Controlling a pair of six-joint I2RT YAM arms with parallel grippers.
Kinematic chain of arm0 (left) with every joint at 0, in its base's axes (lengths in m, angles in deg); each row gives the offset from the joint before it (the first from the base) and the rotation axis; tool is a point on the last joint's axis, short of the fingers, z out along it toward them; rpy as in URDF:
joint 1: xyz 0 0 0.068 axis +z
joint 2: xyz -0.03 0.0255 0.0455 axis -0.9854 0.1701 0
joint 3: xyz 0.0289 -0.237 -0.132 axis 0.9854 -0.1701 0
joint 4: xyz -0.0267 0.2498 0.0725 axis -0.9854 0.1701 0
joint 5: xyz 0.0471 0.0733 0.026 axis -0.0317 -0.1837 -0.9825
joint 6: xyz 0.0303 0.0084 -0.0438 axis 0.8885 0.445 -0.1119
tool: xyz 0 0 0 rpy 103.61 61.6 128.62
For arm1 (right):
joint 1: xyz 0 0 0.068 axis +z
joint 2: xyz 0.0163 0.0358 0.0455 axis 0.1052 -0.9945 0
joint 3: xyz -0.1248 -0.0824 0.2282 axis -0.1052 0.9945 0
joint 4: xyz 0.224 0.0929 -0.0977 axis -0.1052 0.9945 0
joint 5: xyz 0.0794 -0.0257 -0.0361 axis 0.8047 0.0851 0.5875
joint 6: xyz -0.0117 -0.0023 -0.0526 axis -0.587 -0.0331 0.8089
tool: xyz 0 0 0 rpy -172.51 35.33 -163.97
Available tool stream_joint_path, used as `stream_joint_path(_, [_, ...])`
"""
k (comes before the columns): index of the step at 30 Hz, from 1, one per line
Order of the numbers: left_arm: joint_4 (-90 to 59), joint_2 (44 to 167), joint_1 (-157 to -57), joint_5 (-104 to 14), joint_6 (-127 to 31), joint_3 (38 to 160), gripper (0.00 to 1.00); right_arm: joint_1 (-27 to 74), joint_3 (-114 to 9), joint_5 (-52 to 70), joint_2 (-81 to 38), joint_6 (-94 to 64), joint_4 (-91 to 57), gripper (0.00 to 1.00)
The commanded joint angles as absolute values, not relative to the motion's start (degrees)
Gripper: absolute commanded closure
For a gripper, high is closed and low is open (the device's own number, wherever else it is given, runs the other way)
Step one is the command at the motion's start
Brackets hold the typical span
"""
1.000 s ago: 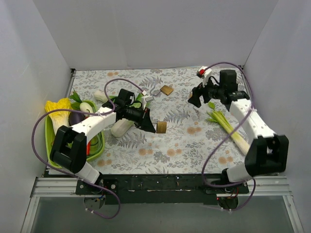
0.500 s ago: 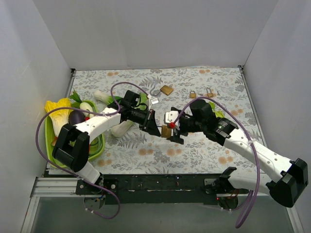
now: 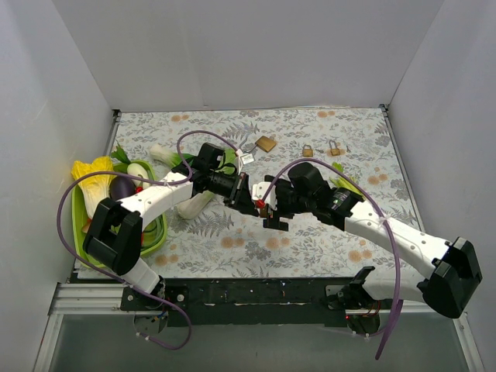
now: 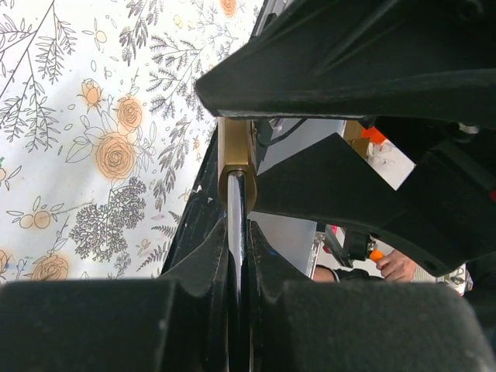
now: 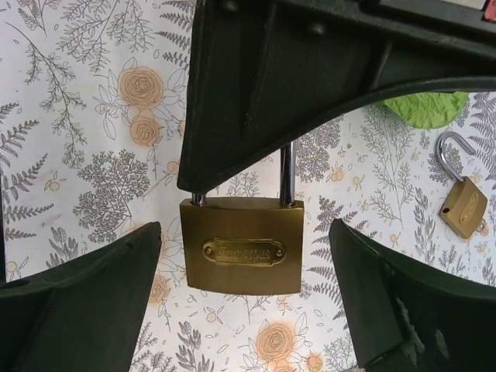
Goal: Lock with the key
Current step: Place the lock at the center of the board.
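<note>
The padlock (image 5: 242,246) hangs above the middle of the flowered counter (image 3: 232,240), brass body down, held by its steel shackle. My left pincer (image 3: 246,200) is clenched on that shackle; in the left wrist view the bar runs straight up between my fingers (image 4: 209,256) into the brass body (image 4: 236,159). My right pincer (image 5: 242,283) is released, one finger on either side of the body, neither touching it. Farther back on the counter lies another padlock (image 3: 266,143) with its shackle swung open, and two small ones (image 3: 308,150) lie off to its right.
</note>
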State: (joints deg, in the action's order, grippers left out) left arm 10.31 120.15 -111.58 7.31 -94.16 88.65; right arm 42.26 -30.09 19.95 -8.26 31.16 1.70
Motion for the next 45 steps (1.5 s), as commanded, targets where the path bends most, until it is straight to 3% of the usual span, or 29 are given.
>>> stream_joint_path(1, [6.9, 116.2, -111.8, 12.2, -95.2, 91.0, 1.00, 42.9, -29.9, 18.5, -9.0, 31.5, -1.9, 0.06])
stream_joint_path(7, [6.5, 116.2, -111.9, 12.4, -95.8, 90.9, 1.00, 42.9, -30.2, 18.3, -9.4, 31.5, -2.9, 0.20])
stream_joint_path(10, [6.1, 116.3, -111.8, 13.2, -96.2, 91.1, 1.00, 42.9, -29.9, 18.1, -9.5, 31.6, -2.9, 0.34])
stream_joint_path(16, [5.7, 116.1, -111.9, 14.2, -96.2, 90.9, 1.00, 42.9, -29.4, 18.3, -9.4, 31.8, -2.6, 0.38])
stream_joint_path(17, [5.6, 116.1, -111.8, 14.4, -96.0, 90.9, 1.00, 42.9, -29.5, 18.7, -9.4, 31.8, -2.5, 0.56])
stream_joint_path(18, [5.7, 116.1, -111.9, 14.7, -95.9, 90.9, 1.00, 42.9, -29.7, 18.8, -9.4, 31.8, -2.5, 0.67])
stream_joint_path(19, [5.7, 116.1, -111.9, 14.9, -95.9, 90.9, 0.98, 42.9, -29.7, 18.9, -9.4, 31.7, -2.6, 0.79])
stream_joint_path(20, [5.7, 116.0, -111.8, 14.7, -95.9, 90.8, 0.91, 42.9, -29.8, 18.3, -9.5, 31.3, -2.5, 0.97])
stream_joint_path(21, [5.7, 115.8, -111.8, 14.3, -95.8, 90.8, 0.84, 42.7, -30.0, 17.8, -9.6, 30.9, -2.4, 0.99])
stream_joint_path(22, [5.6, 115.5, -111.7, 13.7, -95.4, 90.6, 0.69, 42.4, -30.4, 17.6, -9.8, 29.4, -2.1, 0.99])
stream_joint_path(24, [5.5, 114.5, -110.8, 12.2, -95.3, 89.7, 0.56, 40.1, -31.3, 18.3, -10.5, 27.3, -0.5, 0.99])
stream_joint_path(25, [3.8, 113.9, -109.1, 11.7, -96.2, 89.2, 0.40, 39.1, -32.2, 18.6, -10.8, 24.9, -0.1, 0.99])
stream_joint_path(28, [-0.9, 111.1, -104.0, 9.5, -100.1, 87.3, 0.16, 32.9, -32.9, 20.5, -12.4, 20.1, 0.6, 0.99])
stream_joint_path(29, [-1.9, 110.6, -102.9, 7.8, -100.9, 87.1, 0.02, 30.2, -33.2, 20.1, -13.6, 16.7, 0.7, 0.99])
stream_joint_path(36, [-2.5, 107.9, -97.7, -3.4, -104.6, 88.6, 0.02, 21.4, -39.4, 9.3, -24.0, -3.8, 5.0, 0.99])
stream_joint_path(45, [-3.4, 106.3, -97.2, -4.0, -105.4, 85.7, 0.02, 19.2, -47.1, -1.7, -36.5, -19.4, 7.2, 0.99])
